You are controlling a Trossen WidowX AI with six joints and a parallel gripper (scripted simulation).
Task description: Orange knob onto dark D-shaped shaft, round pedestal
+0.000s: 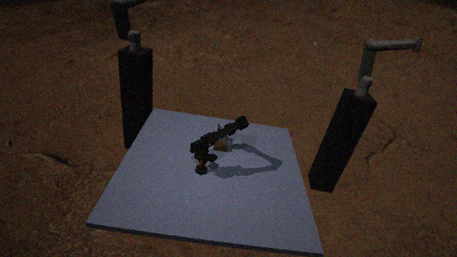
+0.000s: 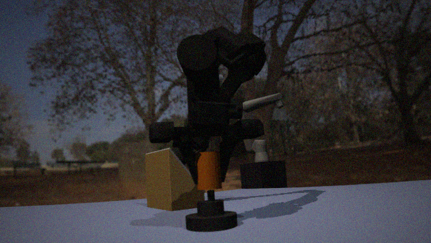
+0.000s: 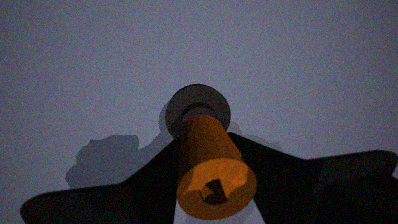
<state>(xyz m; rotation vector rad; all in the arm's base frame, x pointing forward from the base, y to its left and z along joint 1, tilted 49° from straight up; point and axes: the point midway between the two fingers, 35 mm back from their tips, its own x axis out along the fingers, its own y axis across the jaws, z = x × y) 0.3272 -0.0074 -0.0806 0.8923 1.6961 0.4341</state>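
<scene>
The orange knob (image 1: 201,163) (image 2: 209,171) (image 3: 210,145) is upright between the fingers of my gripper (image 2: 210,180) (image 3: 203,139), which is shut on it. The dark round pedestal (image 1: 201,170) (image 2: 211,221) (image 3: 185,100) stands below the knob. In the exterior view a short length of the dark shaft (image 2: 210,195) shows between the knob's underside and the pedestal's upper step, so the knob is not down on the pedestal. The shaft's top is hidden by the knob. A dark part-round hole shows in the knob's top in the wrist view. The shaft's flat side cannot be seen.
A tan block (image 1: 220,146) (image 2: 159,180) with a slanted top stands behind the pedestal. The pale table top (image 1: 183,207) carries the arm's shadow. Two dark pillars (image 1: 136,92) (image 1: 341,142) with grey arms stand beyond the table's sides.
</scene>
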